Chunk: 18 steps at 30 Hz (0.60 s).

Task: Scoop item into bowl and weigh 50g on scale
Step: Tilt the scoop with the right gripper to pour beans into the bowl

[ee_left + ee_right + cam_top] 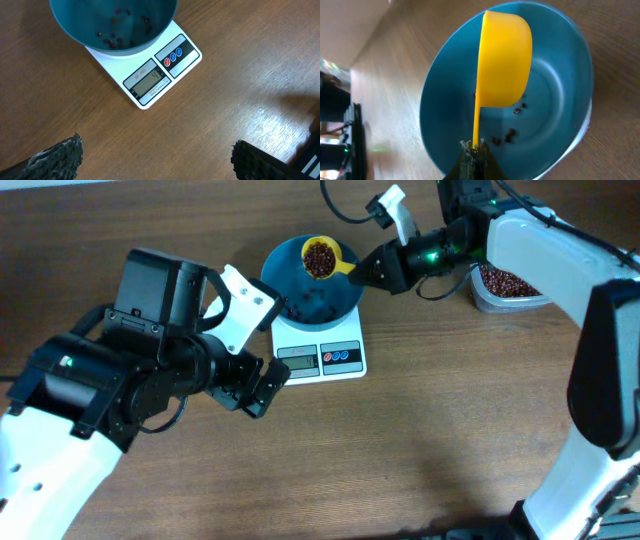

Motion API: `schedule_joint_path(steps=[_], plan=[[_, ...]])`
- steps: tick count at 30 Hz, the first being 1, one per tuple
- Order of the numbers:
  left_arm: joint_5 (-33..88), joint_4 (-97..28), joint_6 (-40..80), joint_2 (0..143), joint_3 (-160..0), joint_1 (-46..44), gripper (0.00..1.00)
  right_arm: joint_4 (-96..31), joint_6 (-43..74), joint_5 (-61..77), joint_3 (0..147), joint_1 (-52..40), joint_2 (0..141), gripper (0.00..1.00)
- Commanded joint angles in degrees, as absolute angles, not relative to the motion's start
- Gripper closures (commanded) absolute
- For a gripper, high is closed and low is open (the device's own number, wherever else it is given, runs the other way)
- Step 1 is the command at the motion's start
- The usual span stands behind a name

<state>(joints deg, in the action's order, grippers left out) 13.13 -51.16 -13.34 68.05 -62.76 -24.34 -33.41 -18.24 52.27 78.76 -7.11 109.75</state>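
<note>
The teal-blue bowl (pixel 300 302) stands on the white scale (pixel 335 360) and holds a few dark beans (pixel 114 39). My right gripper (pixel 372 268) is shut on the handle of a yellow scoop (pixel 322 258) full of beans, held over the bowl. In the right wrist view the scoop (pixel 504 57) hangs above the bowl (pixel 445 115), fingers (pixel 476 150) clamped on its handle. My left gripper (pixel 258 385) is open and empty over bare table just left of the scale; its fingers (pixel 155 160) frame the scale (pixel 150 82).
A clear plastic tub (pixel 505 288) of beans stands at the back right, behind my right arm. The scale's display (pixel 148 81) is lit and shows a low reading. Wooden table (pixel 400 460) stretches in front.
</note>
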Motion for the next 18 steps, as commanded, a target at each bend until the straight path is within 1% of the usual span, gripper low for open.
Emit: schedule_joint_path(steps=[1, 4, 18], plan=[[13.76, -51.09, -14.24, 68.18, -63.70, -24.23, 0.01, -34.11, -20.62, 46.85, 79.07, -8.93, 105.32, 0.96], [13.76, -51.09, -14.24, 68.18, -63.70, -24.23, 0.01, -34.52, -20.60, 43.29, 79.07, -9.76, 104.07, 0.96], [13.76, -51.09, -14.22, 68.18, -63.70, -24.23, 0.01, -36.62, -20.60, 38.57, 79.07, -10.96, 102.37, 0.96]])
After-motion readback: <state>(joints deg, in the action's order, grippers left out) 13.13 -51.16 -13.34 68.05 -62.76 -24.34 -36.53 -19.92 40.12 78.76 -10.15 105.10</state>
